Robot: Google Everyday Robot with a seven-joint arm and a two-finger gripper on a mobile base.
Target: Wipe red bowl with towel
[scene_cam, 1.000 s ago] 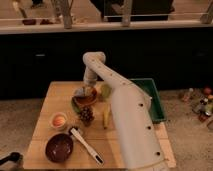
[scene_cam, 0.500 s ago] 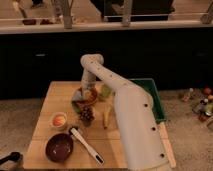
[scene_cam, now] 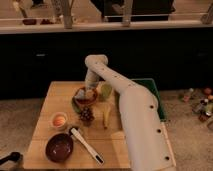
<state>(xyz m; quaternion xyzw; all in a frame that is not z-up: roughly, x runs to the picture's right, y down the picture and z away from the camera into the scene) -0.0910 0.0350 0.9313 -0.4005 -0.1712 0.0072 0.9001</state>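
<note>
The red bowl [scene_cam: 85,96] sits toward the far side of the wooden bench [scene_cam: 42,135], a little left of its middle, and something dark and greenish lies beside its near left edge. Inside it lies a pale lump, which I take to be the towel [scene_cam: 90,93], since nothing else on the bench looks like cloth. The tool [scene_cam: 90,90] is down in the bowl right on that pale lump, the white arm [scene_cam: 131,107] folding over from the right and dropping almost straight down, as you would want for pressing cloth against the inner wall. Whether it is clamped on the towel or merely pushing on it I cannot tell from here.

Around the bowl things are kept just clear of the wiping: a pale green round fruit [scene_cam: 106,90] close on the right, a dark bunch of grapes [scene_cam: 86,115] just in front, a banana [scene_cam: 106,115] beside them. Farther toward me stand a small white cup [scene_cam: 59,120], a dark brown bowl [scene_cam: 59,147] and a long utensil with a white handle [scene_cam: 86,145], all well apart from the work. A green bin [scene_cam: 151,92] shows behind the arm on the right.

My guess is the wipe is under way.
</note>
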